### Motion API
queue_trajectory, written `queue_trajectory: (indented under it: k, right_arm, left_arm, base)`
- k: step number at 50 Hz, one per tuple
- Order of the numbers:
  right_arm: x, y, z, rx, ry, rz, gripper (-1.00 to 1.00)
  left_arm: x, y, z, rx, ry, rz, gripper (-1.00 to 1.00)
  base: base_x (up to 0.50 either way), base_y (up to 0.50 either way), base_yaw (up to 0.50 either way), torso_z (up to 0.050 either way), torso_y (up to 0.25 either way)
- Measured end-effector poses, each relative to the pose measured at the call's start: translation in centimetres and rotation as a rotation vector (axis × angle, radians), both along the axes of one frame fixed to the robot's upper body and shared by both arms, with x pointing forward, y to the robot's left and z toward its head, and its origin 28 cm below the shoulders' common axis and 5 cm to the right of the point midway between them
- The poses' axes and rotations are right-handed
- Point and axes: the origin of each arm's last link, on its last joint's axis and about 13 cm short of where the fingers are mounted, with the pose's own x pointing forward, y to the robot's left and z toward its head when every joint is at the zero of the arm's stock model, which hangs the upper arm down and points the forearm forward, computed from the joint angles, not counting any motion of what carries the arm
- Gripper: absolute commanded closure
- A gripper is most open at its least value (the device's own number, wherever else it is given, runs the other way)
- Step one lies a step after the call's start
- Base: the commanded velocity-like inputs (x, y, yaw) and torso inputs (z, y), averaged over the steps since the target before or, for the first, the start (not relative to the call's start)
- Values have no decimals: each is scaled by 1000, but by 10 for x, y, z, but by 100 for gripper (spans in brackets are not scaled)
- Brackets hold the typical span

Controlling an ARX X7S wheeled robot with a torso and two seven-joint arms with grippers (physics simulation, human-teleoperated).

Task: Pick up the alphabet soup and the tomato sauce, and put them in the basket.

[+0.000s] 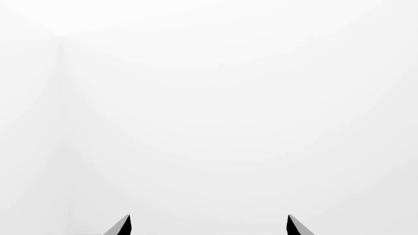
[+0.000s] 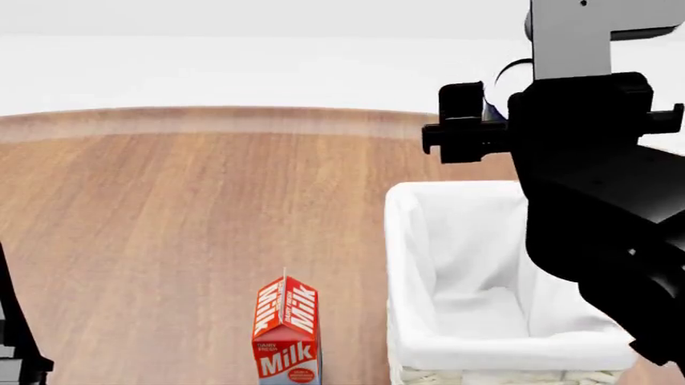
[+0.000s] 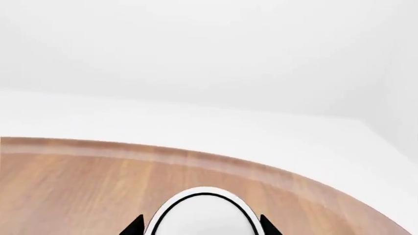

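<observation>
Gripping a round silvery-topped can (image 3: 199, 215), the right gripper (image 3: 199, 226) hangs above the cloth-lined basket (image 2: 412, 265).

The red carton (image 2: 287, 330) reads "Milk" on two faces.

The can (image 3: 201, 215) in the right hand (image 2: 487, 120) showed only its pale top, its label unseen. The right arm hid the basket's (image 2: 412, 265) right side. The picture's lower edge cut off the milk carton (image 2: 287, 333).
</observation>
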Motion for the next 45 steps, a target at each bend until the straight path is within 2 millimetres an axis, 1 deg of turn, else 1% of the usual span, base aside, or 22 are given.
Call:
queue_trajectory:
  k: [13, 20, 31, 45]
  right_arm:
    - [24, -7, -35, 2, 72, -42, 100]
    - [34, -14, -48, 13, 95, -84, 100]
    - [46, -18, -60, 32, 108, -134, 100]
    - [57, -15, -64, 71, 150, -173, 100]
  left_arm:
    - [0, 0, -2, -1, 4, -1, -100]
    - [1, 0, -3, -2, 7, -3, -100]
    - [1, -1, -4, -1, 11, -5, -100]
    - [2, -1, -4, 0, 12, -8, -100]
  base:
    - [0, 0, 0, 0, 1]
    - [0, 0, 0, 0, 1]
    - [0, 0, 0, 0, 1]
    - [0, 0, 0, 0, 1]
